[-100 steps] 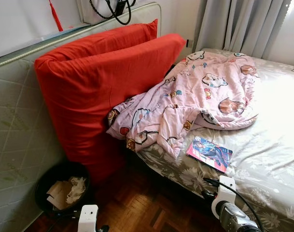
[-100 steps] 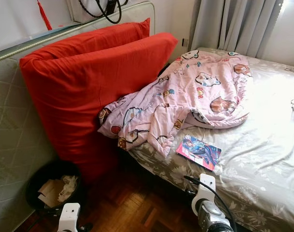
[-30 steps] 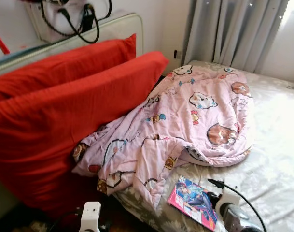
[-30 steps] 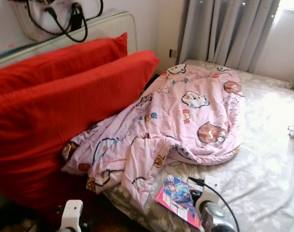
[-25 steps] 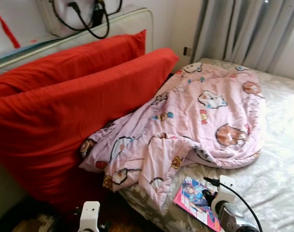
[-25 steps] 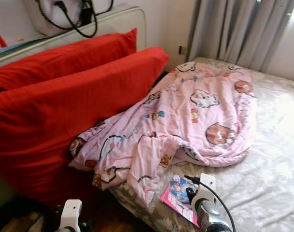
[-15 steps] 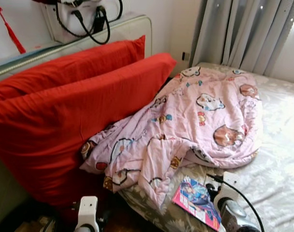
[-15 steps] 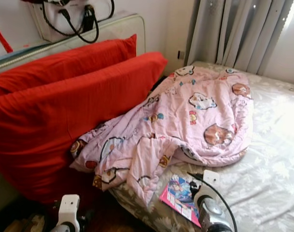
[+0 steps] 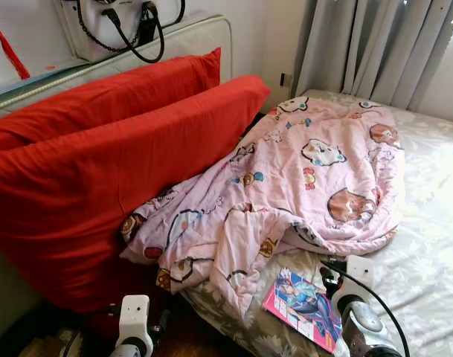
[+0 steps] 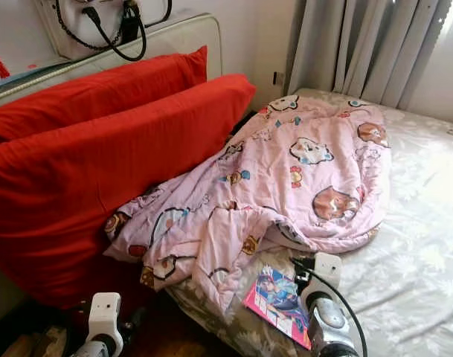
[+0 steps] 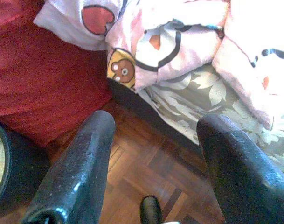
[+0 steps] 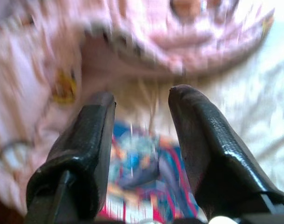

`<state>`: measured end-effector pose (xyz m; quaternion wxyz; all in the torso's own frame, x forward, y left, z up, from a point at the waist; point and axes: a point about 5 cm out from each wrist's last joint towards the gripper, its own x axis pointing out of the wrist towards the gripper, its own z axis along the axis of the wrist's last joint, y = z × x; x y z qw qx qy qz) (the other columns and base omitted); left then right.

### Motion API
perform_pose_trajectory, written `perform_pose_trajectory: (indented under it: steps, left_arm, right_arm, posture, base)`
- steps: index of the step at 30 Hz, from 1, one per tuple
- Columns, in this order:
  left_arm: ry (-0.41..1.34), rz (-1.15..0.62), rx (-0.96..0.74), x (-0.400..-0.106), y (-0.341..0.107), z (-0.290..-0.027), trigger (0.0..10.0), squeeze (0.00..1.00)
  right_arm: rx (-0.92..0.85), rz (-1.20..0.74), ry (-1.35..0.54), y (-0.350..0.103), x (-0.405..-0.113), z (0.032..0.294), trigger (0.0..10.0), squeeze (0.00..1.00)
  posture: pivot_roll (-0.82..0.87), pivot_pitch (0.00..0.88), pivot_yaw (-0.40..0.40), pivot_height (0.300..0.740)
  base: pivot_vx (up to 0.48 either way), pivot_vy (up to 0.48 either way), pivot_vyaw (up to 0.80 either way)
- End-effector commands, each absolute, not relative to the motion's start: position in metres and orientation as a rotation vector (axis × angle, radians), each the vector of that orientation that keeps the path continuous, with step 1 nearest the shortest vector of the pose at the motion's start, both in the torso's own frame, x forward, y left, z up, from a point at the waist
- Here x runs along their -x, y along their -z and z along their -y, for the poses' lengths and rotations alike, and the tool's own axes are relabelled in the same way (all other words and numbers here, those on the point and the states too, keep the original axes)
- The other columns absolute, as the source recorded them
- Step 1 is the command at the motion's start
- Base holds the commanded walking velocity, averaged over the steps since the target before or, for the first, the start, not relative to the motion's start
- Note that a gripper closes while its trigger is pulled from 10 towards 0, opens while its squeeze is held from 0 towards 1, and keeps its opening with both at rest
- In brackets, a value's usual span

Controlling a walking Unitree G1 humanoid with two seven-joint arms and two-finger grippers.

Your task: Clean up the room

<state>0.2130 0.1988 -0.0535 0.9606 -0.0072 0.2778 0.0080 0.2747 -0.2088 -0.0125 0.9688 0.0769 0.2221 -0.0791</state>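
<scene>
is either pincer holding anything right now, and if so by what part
Nothing is held. The right pincer is open above the comic book on the bed; the left pincer is open over the wooden floor.

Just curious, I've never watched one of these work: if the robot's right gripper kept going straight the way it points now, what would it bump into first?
Most likely the rumpled pink cartoon-print blanket: the open right gripper points towards it, over the colourful magazine. The wrist view is blurred, so depth is uncertain.

Head stereo pair angled down over the crumpled pink cartoon-print quilt (image 9: 300,178); wrist cameras close in, sharing its edge and the floral grey bedsheet (image 11: 188,100).
</scene>
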Motion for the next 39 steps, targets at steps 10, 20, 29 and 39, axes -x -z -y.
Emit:
perform_pose_trajectory:
  steps: [10, 20, 29, 39]
  left_arm:
    - [0.042, 0.019, -0.034, -0.354, -0.094, -0.178, 10.0, 0.0]
    - [0.026, 0.042, 0.003, -0.353, -0.095, -0.185, 10.0, 0.0]
    - [0.045, 0.019, 0.053, -0.347, -0.085, -0.175, 10.0, 0.0]
    - [0.071, 0.023, 0.06, -0.347, -0.085, -0.169, 10.0, 0.0]
  right_arm:
    - [-0.113, -0.151, 0.056, -0.045, -0.321, 0.198, 10.0, 0.0]
    - [-0.082, -0.034, 0.065, -0.064, -0.329, 0.202, 10.0, 0.0]
    - [-0.065, 0.084, 0.031, -0.084, -0.336, 0.202, 10.0, 0.0]
    - [-0.051, 0.113, -0.082, -0.093, -0.342, 0.19, 10.0, 0.0]
  posture:
    - [0.07, 0.0, 0.004, 0.74]
    - [0.05, 0.0, 0.007, 0.74]
    - [0.04, 0.0, 0.001, 0.74]
    - [0.05, 0.0, 0.0, 0.74]
  base:
    - [0.0, 0.0, 0.0]
    - [0.0, 0.0, 0.0]
    - [0.0, 0.0, 0.0]
    - [0.0, 0.0, 0.0]
